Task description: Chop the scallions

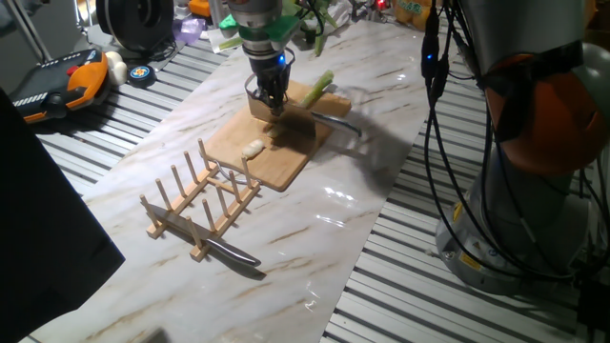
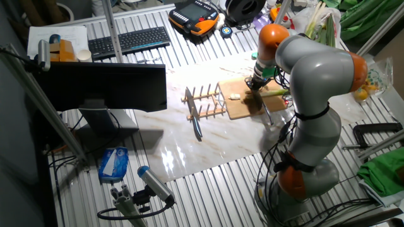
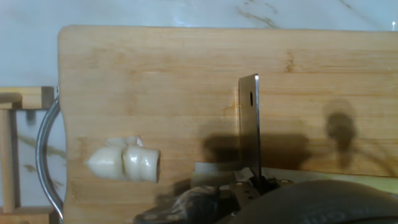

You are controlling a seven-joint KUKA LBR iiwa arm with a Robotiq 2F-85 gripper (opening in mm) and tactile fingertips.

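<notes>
Knife blade (image 3: 249,124), held upright in the hand (image 3: 252,186) at lower centre of the hand view, edge over the cutting board (image 3: 186,68). Scallions: one stubby white piece (image 3: 124,162) lies on the board left of the hand, apart from the blade; a pale-green stalk (image 1: 318,90) rests at the board's upper right edge (fixed view). Wooden rack (image 1: 205,202), with second knife (image 1: 232,253) in it, on the marble bench (image 1: 315,238).

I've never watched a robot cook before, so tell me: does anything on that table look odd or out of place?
Not really: a second knife sits in the wooden rack, slotted between its pegs. On the cutting board, a cut white scallion piece sits apart from the scallion stalk. Nothing looks spilled or damaged.
</notes>
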